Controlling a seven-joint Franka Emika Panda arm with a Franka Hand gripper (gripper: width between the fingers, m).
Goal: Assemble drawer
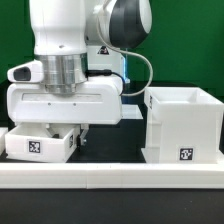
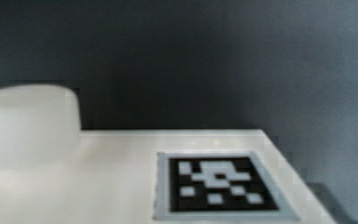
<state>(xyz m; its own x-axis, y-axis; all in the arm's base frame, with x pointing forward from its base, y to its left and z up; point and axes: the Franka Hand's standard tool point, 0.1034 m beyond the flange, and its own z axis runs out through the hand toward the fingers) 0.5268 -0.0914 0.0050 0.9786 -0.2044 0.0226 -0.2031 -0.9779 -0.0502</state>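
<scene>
The drawer's tall square housing [image 1: 185, 122] stands upright at the exterior view's right, open side up, with a tag low on its front. A shallow white tray [image 1: 40, 144] with a tag on its face lies at the left. My gripper [image 1: 68, 129] is lowered right onto this tray's far right part; its fingertips straddle the tray's right wall. The wrist view looks closely at the tray's flat white face [image 2: 87, 175], with its tag [image 2: 215, 183]. A rounded white finger shows at the left there.
A long white border rail [image 1: 110, 172] runs along the front of the dark table. Another white piece [image 1: 4, 138] shows at the far left edge, cut off by the frame. A white cable [image 1: 140, 75] loops from the arm above the housing.
</scene>
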